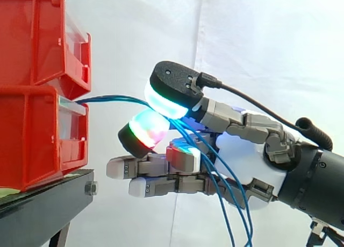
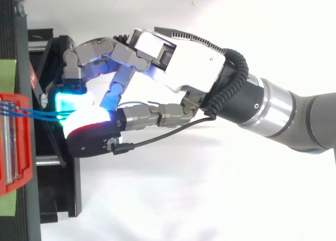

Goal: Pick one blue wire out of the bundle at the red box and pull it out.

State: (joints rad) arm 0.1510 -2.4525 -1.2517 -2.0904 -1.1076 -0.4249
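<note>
Thin blue wires (image 1: pixel 115 99) come out of the lower red box (image 1: pixel 37 142) and run right to my hand (image 1: pixel 242 155). Two glowing fingertips, a cyan one (image 1: pixel 164 100) above and a red-green one (image 1: pixel 146 128) below, close together on the wires just right of the box. Behind that pinch the wires (image 1: pixel 226 193) drop in loose strands past the palm. The other fingers (image 1: pixel 140 169) reach straight toward the box below the wires. In the top view the wires (image 2: pixel 37 114) stretch from the red box (image 2: pixel 16 146) into the pads of the hand (image 2: pixel 184 67).
A second red box (image 1: pixel 37 37) is stacked on the lower one. Both stand on a black stand (image 1: pixel 48 204), whose frame (image 2: pixel 63 162) lies under the fingertips in the top view. A white curtain is behind.
</note>
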